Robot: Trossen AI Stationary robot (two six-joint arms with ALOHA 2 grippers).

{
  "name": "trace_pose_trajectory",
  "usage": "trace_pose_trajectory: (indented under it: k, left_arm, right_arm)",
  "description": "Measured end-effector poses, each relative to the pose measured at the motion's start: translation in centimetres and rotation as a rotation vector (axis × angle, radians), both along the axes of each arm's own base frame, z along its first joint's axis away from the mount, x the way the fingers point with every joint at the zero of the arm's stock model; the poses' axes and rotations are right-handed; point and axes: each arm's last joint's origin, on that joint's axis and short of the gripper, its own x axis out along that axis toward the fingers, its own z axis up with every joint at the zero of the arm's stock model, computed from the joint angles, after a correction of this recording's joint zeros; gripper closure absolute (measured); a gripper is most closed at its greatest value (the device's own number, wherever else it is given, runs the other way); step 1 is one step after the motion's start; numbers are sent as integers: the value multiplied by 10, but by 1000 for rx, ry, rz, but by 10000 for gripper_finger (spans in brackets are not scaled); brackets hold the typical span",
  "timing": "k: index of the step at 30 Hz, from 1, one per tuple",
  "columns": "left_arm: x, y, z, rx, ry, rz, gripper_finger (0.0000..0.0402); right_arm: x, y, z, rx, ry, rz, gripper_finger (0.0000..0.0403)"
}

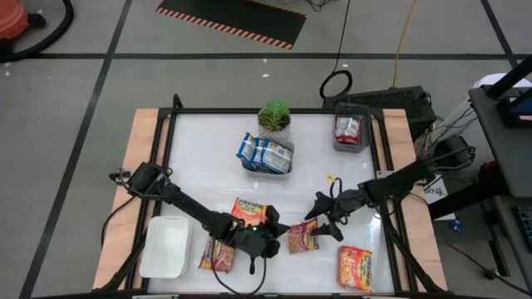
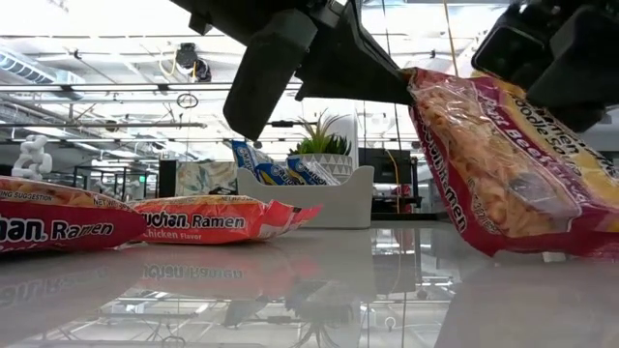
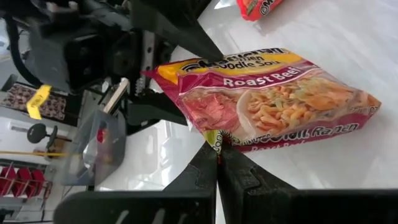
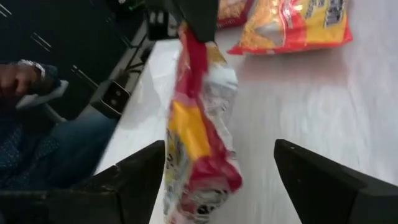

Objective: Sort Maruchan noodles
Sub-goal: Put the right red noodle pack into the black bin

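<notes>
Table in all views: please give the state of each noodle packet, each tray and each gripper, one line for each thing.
Roast beef packet: pinched at one edge by left gripper, lifted.
Left gripper: shut on the packet.
Right gripper: open, fingers either side of the packet.
Orange packets: lying flat on the table.
Grey tray: holds blue packets leaning at a tilt.
Small bin: holds red packets.
White tray: nothing in it.

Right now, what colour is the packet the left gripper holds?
Pink-red with a yellow band, the Roast Beef packet; left wrist view shows it best.
</notes>
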Motion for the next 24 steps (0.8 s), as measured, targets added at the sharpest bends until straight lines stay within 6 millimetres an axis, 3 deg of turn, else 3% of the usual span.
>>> trace_pose_trajectory:
  k: [5,14,24]
  left_arm:
    - [1,2,0,0,2,1,399]
    - [3,3,2,-7,-20,9,397]
    - [4,2,10,83,-99,81,298]
  right_arm:
    - [2,1,-10,-7,40,20,134]
    - [3,2,-7,-18,-3,41,220]
    - [6,-15,9,-28,-102,17,293]
